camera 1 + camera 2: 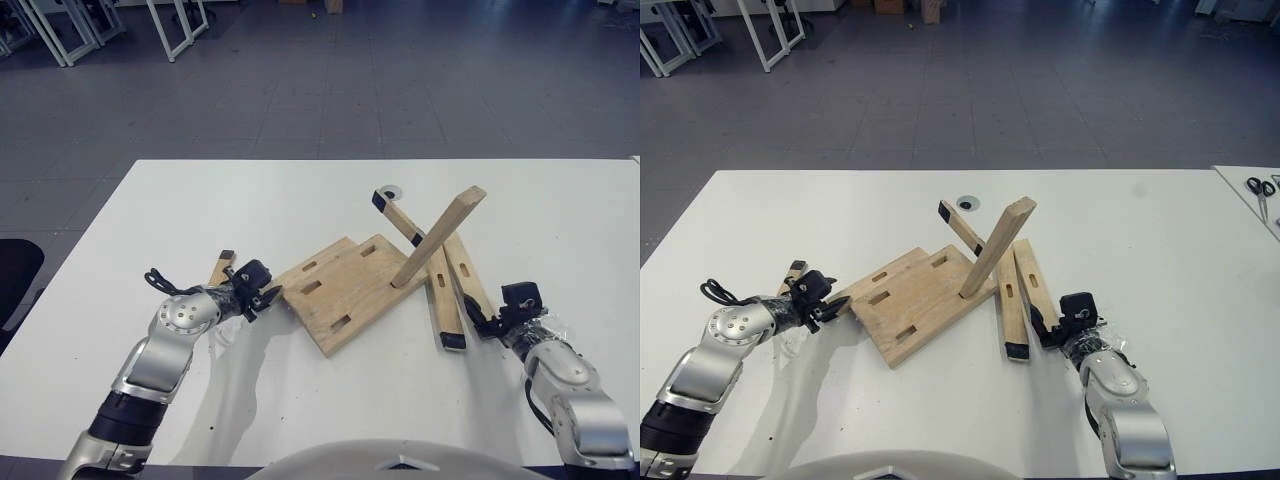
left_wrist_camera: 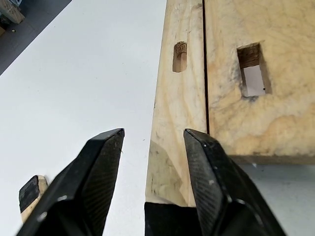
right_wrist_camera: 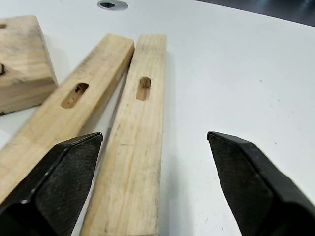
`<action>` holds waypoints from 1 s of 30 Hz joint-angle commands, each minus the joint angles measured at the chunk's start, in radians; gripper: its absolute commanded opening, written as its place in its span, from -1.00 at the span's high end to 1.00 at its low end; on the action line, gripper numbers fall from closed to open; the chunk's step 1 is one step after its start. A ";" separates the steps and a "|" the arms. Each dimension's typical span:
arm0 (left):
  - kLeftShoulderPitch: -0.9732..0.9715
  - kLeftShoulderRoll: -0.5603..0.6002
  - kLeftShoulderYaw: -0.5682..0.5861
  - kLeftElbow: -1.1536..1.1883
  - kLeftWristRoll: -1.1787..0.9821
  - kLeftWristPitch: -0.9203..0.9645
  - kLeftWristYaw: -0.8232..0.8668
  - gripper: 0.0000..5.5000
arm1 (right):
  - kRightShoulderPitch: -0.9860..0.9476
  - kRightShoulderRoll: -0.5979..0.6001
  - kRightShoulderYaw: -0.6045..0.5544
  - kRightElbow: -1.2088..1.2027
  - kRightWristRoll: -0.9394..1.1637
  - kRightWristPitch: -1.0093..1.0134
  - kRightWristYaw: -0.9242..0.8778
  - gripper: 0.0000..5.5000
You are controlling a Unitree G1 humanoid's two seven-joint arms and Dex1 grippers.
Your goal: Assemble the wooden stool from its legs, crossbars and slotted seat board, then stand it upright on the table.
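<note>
The slotted seat board (image 1: 345, 290) lies flat mid-table. One leg (image 1: 440, 236) stands in it, leaning to the right. A slotted bar (image 2: 177, 98) lies along the board's left edge. My left gripper (image 2: 152, 135) is open, its fingers either side of that bar's near end. A short black-tipped piece (image 1: 221, 266) lies just beyond this gripper. Two more legs lie right of the board, close together and much alike (image 3: 135, 147). My right gripper (image 3: 155, 136) is wide open over the near end of the right-hand leg.
A round grommet hole (image 1: 389, 190) sits in the white table (image 1: 200, 200) behind the legs. Scissors (image 1: 1260, 188) lie on a neighbouring table at the far right. Bare tabletop stretches to the back and the far right.
</note>
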State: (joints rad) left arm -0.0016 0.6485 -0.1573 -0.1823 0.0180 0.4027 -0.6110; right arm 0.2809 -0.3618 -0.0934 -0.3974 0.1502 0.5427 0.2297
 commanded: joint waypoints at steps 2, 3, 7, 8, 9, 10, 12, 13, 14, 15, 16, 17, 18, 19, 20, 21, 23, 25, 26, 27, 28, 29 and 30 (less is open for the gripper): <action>0.051 -0.017 -0.079 -0.030 0.021 0.023 -0.029 0.18 | 0.003 -0.002 0.027 0.069 -0.034 -0.002 0.005 -0.43; 0.054 -0.009 -0.093 -0.041 0.023 0.024 -0.043 0.18 | 0.002 0.004 0.026 0.080 -0.036 -0.003 0.002 -0.43; 0.065 0.066 -0.165 -0.101 0.028 0.053 -0.147 0.18 | -0.029 0.038 0.002 0.134 -0.002 0.016 0.003 -0.30; 0.062 0.076 -0.174 -0.108 0.030 0.058 -0.160 0.18 | -0.038 0.045 -0.006 0.143 0.008 0.020 0.003 -0.24; 0.059 0.080 -0.180 -0.115 0.029 0.066 -0.166 0.18 | -0.049 0.050 -0.013 0.151 0.019 0.021 0.005 -0.16; 0.054 0.075 -0.185 -0.120 0.026 0.073 -0.168 0.18 | -0.062 0.055 -0.024 0.157 0.032 0.023 0.008 -0.09; 0.046 0.057 -0.196 -0.133 0.018 0.087 -0.167 0.18 | -0.097 0.062 -0.051 0.167 0.067 0.026 0.020 0.06; 0.040 0.042 -0.204 -0.141 0.013 0.095 -0.163 0.18 | -0.119 0.068 -0.073 0.164 0.093 0.017 0.026 0.10; 0.032 0.023 -0.215 -0.148 0.013 0.101 -0.155 0.18 | -0.160 0.074 -0.106 0.159 0.131 0.013 0.029 0.18; 0.026 0.002 -0.226 -0.157 0.011 0.110 -0.147 0.18 | -0.209 0.070 -0.135 0.150 0.159 0.010 0.031 0.23; 0.024 -0.014 -0.234 -0.166 0.012 0.119 -0.140 0.18 | -0.258 0.063 -0.155 0.144 0.182 0.009 0.034 0.27; 0.023 -0.031 -0.245 -0.180 0.010 0.128 -0.137 0.18 | -0.323 0.051 -0.178 0.134 0.212 0.015 0.037 0.27; 0.021 -0.045 -0.255 -0.196 0.006 0.140 -0.137 0.18 | -0.389 0.040 -0.201 0.129 0.243 0.025 0.040 0.27; 0.018 -0.054 -0.267 -0.217 -0.001 0.154 -0.145 0.18 | -0.455 0.031 -0.226 0.123 0.276 0.043 0.036 0.27; 0.015 -0.060 -0.277 -0.235 -0.008 0.167 -0.153 0.18 | -0.505 0.023 -0.246 0.123 0.303 0.059 0.031 0.27; 0.009 -0.055 -0.287 -0.253 -0.013 0.181 -0.164 0.18 | -0.551 0.017 -0.270 0.124 0.332 0.074 0.019 0.27; -0.005 -0.038 -0.303 -0.273 -0.017 0.209 -0.183 0.18 | -0.614 0.001 -0.305 0.135 0.366 0.092 0.003 0.27; -0.017 -0.025 -0.306 -0.257 0.006 0.216 -0.174 0.18 | -0.651 -0.017 -0.325 0.149 0.378 0.098 -0.008 0.27; -0.025 -0.023 -0.303 -0.225 0.027 0.204 -0.156 0.18 | -0.665 -0.024 -0.337 0.157 0.385 0.092 -0.013 0.27; -0.036 -0.031 -0.300 -0.195 0.038 0.195 -0.141 0.18 | -0.680 -0.028 -0.348 0.164 0.392 0.086 -0.016 0.27; -0.047 -0.041 -0.303 -0.171 0.044 0.187 -0.133 0.18 | -0.695 -0.032 -0.357 0.170 0.398 0.080 -0.017 0.27; -0.062 -0.061 -0.315 -0.150 0.045 0.178 -0.129 0.18 | -0.719 -0.032 -0.362 0.165 0.412 0.080 -0.020 0.27; -0.078 -0.084 -0.333 -0.131 0.044 0.171 -0.126 0.18 | -0.753 -0.032 -0.363 0.161 0.429 0.084 -0.022 0.27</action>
State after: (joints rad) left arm -0.0706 0.5898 -0.4553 -0.3784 0.0274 0.5565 -0.7474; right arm -0.3951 -0.3784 -0.4478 -0.2269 0.5447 0.6279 0.2148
